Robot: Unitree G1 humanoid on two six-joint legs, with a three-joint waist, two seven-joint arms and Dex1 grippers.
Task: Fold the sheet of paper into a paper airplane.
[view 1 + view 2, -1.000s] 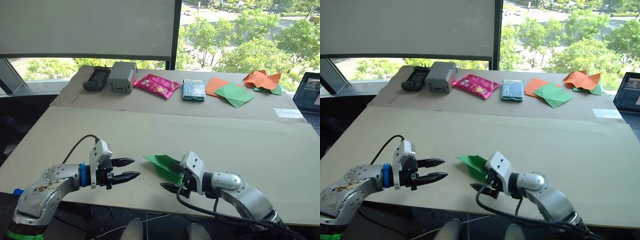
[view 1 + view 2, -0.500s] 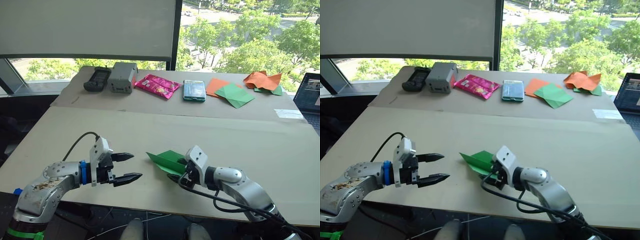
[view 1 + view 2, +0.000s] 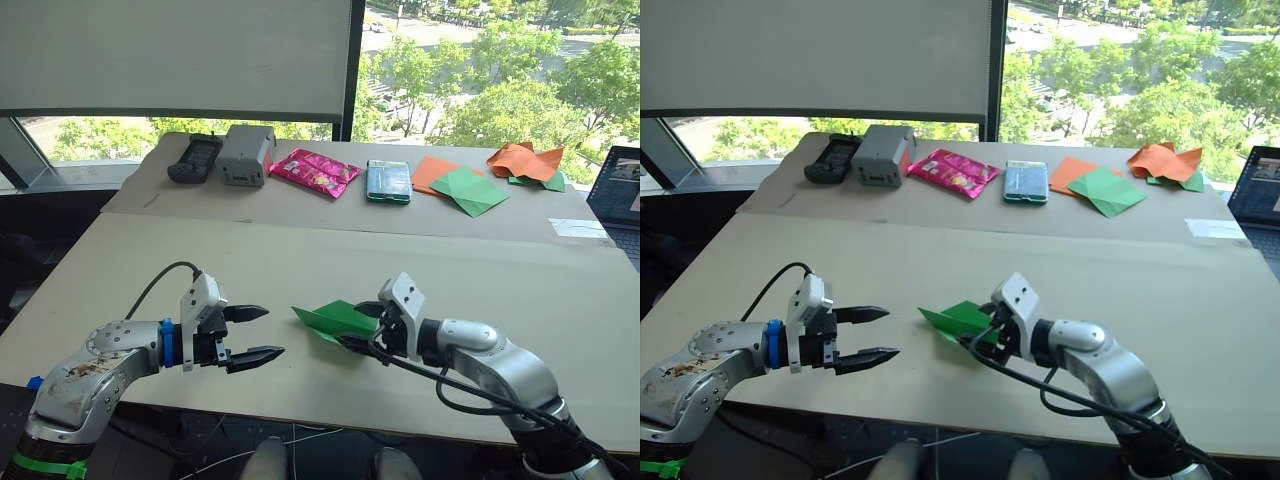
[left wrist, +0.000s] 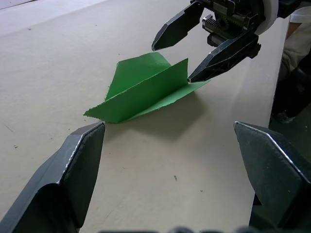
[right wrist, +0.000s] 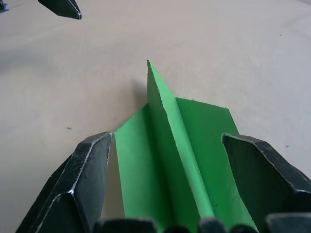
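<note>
We see the paper airplane [image 3: 336, 319] lying on the table [image 3: 300, 250], its wide end between the spread fingers of the right gripper [image 3: 362, 325], one finger on each side, neither clearly touching it. Its pointed tip faces the left gripper [image 3: 262, 334], whose fingers are also spread and empty, just short of the tip.

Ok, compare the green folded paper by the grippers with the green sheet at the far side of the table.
The paper airplane is a narrow pointed wedge with one fold standing up; the far green sheet lies flat as a broad diamond. The airplane sits near the table's front edge between the right gripper's open fingers; the far sheet lies beside orange paper. Both are bright green.
</note>
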